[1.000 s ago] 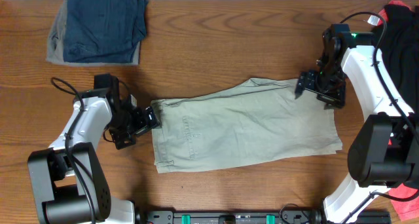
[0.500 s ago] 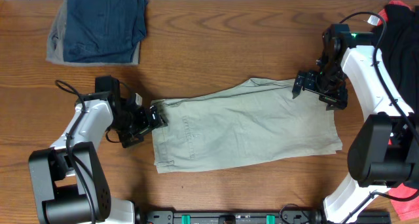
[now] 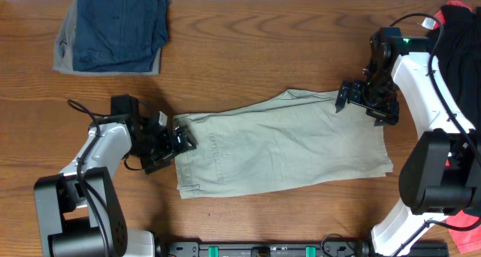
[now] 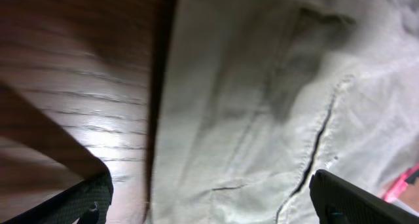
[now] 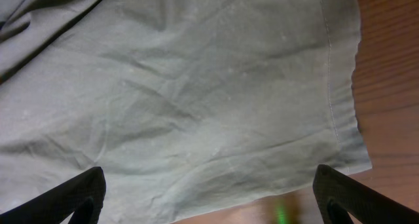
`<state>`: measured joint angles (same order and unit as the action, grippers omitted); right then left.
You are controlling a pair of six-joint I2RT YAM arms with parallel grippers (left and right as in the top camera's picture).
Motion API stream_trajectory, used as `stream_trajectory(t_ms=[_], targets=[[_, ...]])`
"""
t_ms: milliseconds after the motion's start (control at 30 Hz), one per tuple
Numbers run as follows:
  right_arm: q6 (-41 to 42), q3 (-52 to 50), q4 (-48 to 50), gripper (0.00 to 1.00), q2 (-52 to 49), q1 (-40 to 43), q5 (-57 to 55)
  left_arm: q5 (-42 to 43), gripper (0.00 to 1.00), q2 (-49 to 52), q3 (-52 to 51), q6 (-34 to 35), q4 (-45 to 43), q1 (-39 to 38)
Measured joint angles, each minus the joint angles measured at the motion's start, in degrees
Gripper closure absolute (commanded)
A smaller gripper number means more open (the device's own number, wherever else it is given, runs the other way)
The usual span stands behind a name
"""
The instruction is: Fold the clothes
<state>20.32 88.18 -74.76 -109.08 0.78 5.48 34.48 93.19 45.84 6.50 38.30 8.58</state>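
Observation:
The khaki-beige shorts (image 3: 282,144) lie flat across the middle of the wooden table, waistband to the left and leg hems to the right. My left gripper (image 3: 183,139) is open at the middle of the waistband, its fingers straddling the waistband edge (image 4: 216,145). My right gripper (image 3: 366,104) is open over the upper right hem corner; the hem (image 5: 337,106) and the fabric fill its view between the wide-open fingers (image 5: 209,201).
A folded stack of dark navy and grey garments (image 3: 113,28) lies at the back left. Black and coral-red garments (image 3: 460,46) are heaped at the right edge, behind my right arm. Bare table (image 3: 248,54) shows around the shorts.
My left gripper has moved right and slightly down, over the middle of the waistband of the shorts. My right gripper has barely shifted. The shorts lie as before.

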Motion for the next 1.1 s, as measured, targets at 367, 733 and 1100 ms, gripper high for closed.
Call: stream_trajectory(t_ms=[367, 733, 1100], targets=[[0.0, 0.0, 0.22, 0.01, 0.0, 0.0, 0.02, 2.43, 0.47, 0.46, -2.69, -0.2, -3.96, -5.46], [0.0, 0.0, 0.24, 0.01, 0.0, 0.0, 0.0, 1.53, 0.94, 0.46, -2.97, 3.63, -7.3, -8.92], [0.0, 0.0, 0.2, 0.01, 0.0, 0.0, 0.0, -12.74, 0.95, 0.46, 7.04, 6.47, 11.32, -6.58]])
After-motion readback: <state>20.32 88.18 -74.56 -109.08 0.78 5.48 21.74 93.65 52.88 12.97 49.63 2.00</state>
